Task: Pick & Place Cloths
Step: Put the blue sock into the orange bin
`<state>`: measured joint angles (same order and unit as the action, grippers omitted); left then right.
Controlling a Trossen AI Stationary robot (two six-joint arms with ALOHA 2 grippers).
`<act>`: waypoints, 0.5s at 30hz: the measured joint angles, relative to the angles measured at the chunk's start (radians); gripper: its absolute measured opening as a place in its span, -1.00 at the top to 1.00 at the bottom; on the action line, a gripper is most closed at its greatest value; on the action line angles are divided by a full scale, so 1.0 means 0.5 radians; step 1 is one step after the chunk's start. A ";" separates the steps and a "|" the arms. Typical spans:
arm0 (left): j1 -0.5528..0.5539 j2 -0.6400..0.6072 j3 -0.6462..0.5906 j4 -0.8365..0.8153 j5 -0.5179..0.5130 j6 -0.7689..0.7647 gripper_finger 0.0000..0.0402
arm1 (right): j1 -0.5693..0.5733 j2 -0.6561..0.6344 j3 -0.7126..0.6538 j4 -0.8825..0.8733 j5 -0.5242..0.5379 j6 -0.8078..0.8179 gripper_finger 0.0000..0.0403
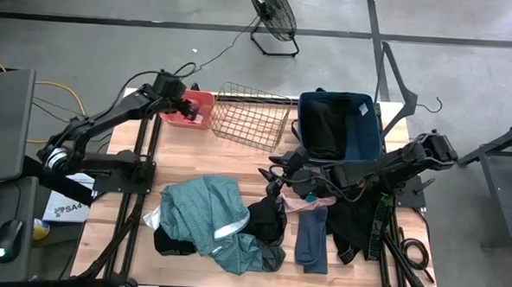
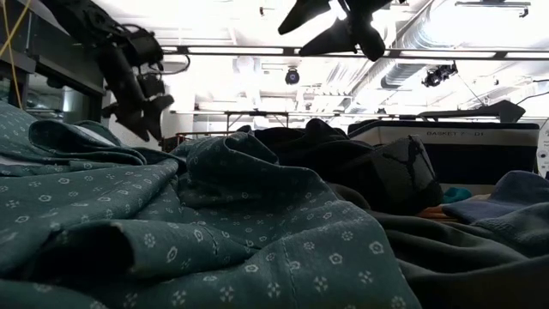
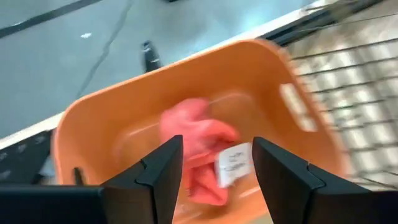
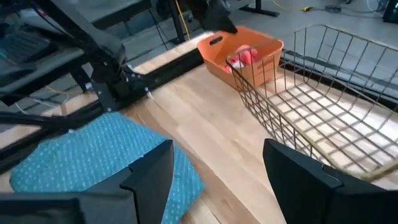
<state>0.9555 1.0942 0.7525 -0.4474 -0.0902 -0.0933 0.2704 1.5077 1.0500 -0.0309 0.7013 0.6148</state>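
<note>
Teal cloth [image 2: 171, 223] foreground | left gripper [image 3: 214, 165] open over tub [image 3: 93, 124] (pink cloth [image 3: 196, 140] inside) | right gripper [image 4: 214, 165] open

1. My high view looks straight down over the whole wooden table [image 1: 212, 163].
2. My low view sits close behind the patterned teal fabric garment [image 2: 214, 232].
3. Both wrist views share the coral plastic tub [image 3: 205, 81] [image 4: 239, 53].

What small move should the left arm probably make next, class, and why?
Probably lift the left gripper clear of the coral tub: its fingers stand open, and the pink cloth lies loose inside the tub, while more cloths wait on the table.
</note>
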 joint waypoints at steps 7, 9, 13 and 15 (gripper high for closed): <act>-0.018 -0.303 0.000 -0.069 0.486 0.020 0.05 | 0.102 -0.129 0.001 -0.464 0.002 0.408 -0.19; -0.076 -0.387 0.000 -0.066 0.579 0.019 0.05 | 0.151 -0.158 0.001 -0.623 0.001 0.579 -0.19; -0.263 -0.530 0.000 -0.047 0.609 0.019 0.05 | 0.249 -0.181 0.001 -0.874 -0.009 0.894 -0.19; -0.377 -0.573 0.000 -0.038 0.590 0.014 0.05 | 0.285 -0.181 0.001 -1.005 -0.021 1.065 -0.19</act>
<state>0.7670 0.8077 0.7525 -0.4664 0.2046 -0.0863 0.4128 1.4170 1.0504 -0.5337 0.6908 1.1470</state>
